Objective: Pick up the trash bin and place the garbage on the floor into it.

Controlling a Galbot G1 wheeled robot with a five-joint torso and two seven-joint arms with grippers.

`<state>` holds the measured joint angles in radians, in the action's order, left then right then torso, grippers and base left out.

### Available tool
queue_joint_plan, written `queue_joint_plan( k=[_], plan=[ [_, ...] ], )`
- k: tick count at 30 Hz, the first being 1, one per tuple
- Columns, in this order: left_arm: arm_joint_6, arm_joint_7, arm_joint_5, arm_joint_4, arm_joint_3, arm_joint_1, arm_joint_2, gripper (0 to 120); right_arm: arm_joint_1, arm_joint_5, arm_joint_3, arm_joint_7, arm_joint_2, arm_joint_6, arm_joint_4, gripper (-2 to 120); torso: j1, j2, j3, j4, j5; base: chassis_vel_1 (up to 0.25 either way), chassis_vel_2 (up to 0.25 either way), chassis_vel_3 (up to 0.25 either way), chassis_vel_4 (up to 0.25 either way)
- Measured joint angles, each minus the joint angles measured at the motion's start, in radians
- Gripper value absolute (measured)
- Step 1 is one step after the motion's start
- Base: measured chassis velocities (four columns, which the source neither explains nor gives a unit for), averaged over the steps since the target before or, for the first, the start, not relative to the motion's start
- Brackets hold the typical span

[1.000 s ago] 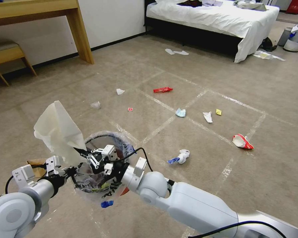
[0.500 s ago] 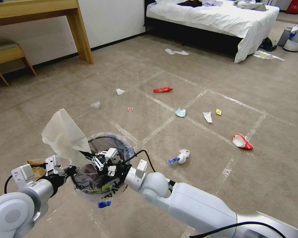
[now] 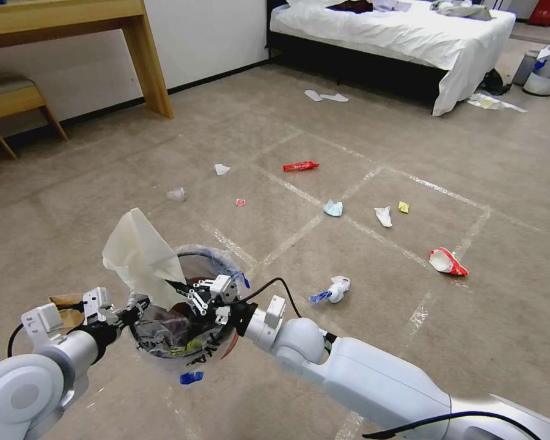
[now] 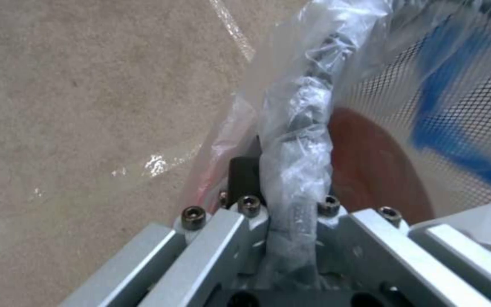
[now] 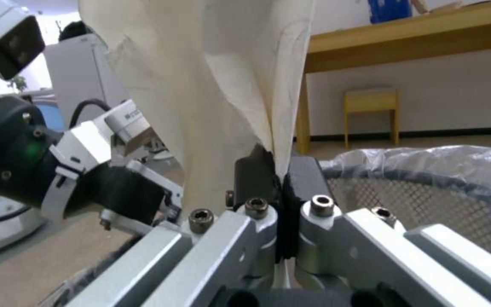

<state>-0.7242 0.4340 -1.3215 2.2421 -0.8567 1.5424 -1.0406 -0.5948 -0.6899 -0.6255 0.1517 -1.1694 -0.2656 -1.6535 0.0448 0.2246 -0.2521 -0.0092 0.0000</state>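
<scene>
The trash bin (image 3: pixel 221 261), dark mesh with a clear liner, hangs low over the floor (image 3: pixel 360 342). My left gripper (image 3: pixel 130 310) is shut on its near-left rim; in the left wrist view the gripper (image 4: pixel 285 179) clamps the bag-wrapped rim (image 4: pixel 296 128) beside the red base (image 4: pixel 371 162). My right gripper (image 3: pixel 178 287) is shut on a large white tissue (image 3: pixel 142 256) standing above the bin's mouth; the right wrist view shows the gripper (image 5: pixel 279 175), tissue (image 5: pixel 217 76) and rim (image 5: pixel 427 170). More garbage lies on the carpet: a red wrapper (image 3: pixel 300 165), blue mask (image 3: pixel 333 208), crumpled paper (image 3: pixel 336 288).
More litter: a white scrap (image 3: pixel 383 216), a yellow wrapper (image 3: pixel 403 207), a red-and-white wrapper (image 3: pixel 447 261), a brown bag (image 3: pixel 67 308) behind my left wrist. A bed (image 3: pixel 409 30) stands far right, a grey bin (image 3: pixel 547 70) beyond it, a wooden desk (image 3: pixel 146 55) and stool (image 3: pixel 12 98) far left.
My right gripper has carried the tissue rightward and slightly down, from beside the bin's left rim to over its opening. The left gripper keeps hold of the bin.
</scene>
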Motion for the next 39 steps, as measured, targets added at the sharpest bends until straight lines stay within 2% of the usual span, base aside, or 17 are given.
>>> queue_joint_plan(
  k=[12, 22, 39],
  plan=[
    [0.001, -0.002, 0.000, -0.004, 0.000, -0.002, -0.001, 1, -0.005, 0.010, -0.010, 0.005, 0.008, -0.001, -0.003, 0, 0.000, 0.000, 0.000, 0.0000, 0.0000, 0.000, 0.000, 0.000, 0.000],
    [0.003, -0.001, 0.000, -0.007, 0.000, -0.009, 0.002, 1, -0.014, 0.017, -0.020, 0.004, 0.066, 0.000, -0.031, 0, 0.000, 0.000, 0.000, -0.0001, 0.0000, 0.000, 0.000, 0.000, 0.000],
    [0.004, 0.003, 0.006, -0.013, -0.001, -0.012, -0.004, 1, -0.009, 0.011, -0.017, -0.007, 0.092, 0.005, -0.059, 0, 0.000, 0.000, 0.000, 0.0003, -0.0001, 0.000, 0.000, 0.000, 0.000]
  ],
)
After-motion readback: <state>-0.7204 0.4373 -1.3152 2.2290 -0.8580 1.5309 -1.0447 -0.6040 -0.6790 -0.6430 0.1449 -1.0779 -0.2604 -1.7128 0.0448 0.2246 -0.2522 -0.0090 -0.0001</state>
